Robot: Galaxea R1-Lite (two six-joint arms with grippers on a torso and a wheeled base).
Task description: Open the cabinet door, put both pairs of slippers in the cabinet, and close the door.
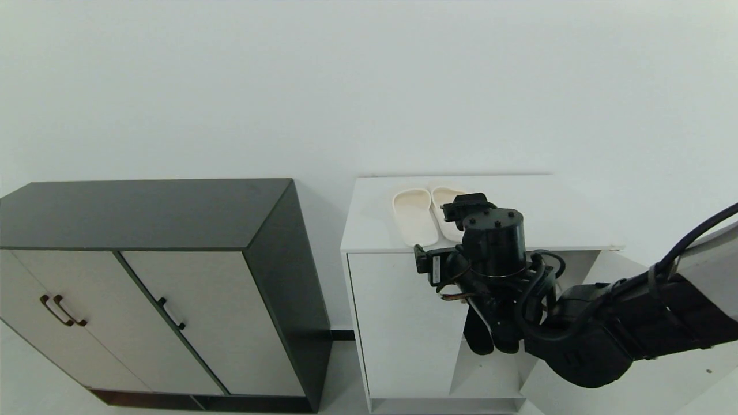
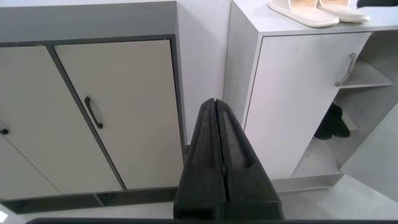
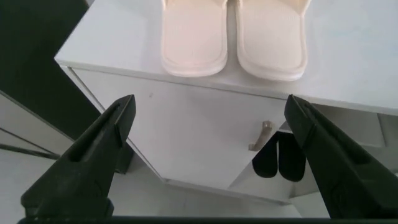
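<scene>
Cream slippers [image 1: 425, 218] are what we're looking at first: a pale, smooth moulded pair with wide straps. They lie side by side, touching or nearly so, on the top of the white cabinet [image 1: 403, 323], with one end of each near its front edge. The second pair, black slippers [image 3: 280, 157], is already inside that cabinet, standing low down in the open right half. We can see a shelf above them from the left wrist view. The left door is closed, and its slim metal handle [image 3: 262, 135] sits at the inner edge.

The right claw [image 3: 208, 155] is spread wide and holds nothing. From its own camera the cream pair sits ahead of it, roughly centred between the two fingers and clearly apart from both. The black pair is lower, inside the cabinet and closer to one finger's side. In the head view that arm hangs in front of the cabinet's upper edge and covers part of one cream slipper.

The left claw [image 2: 215, 112] is pressed fully together with nothing in it, well away from both pairs. It points toward the gap between the white cabinet and the dark cabinet [image 1: 144, 213] with pale doors.
</scene>
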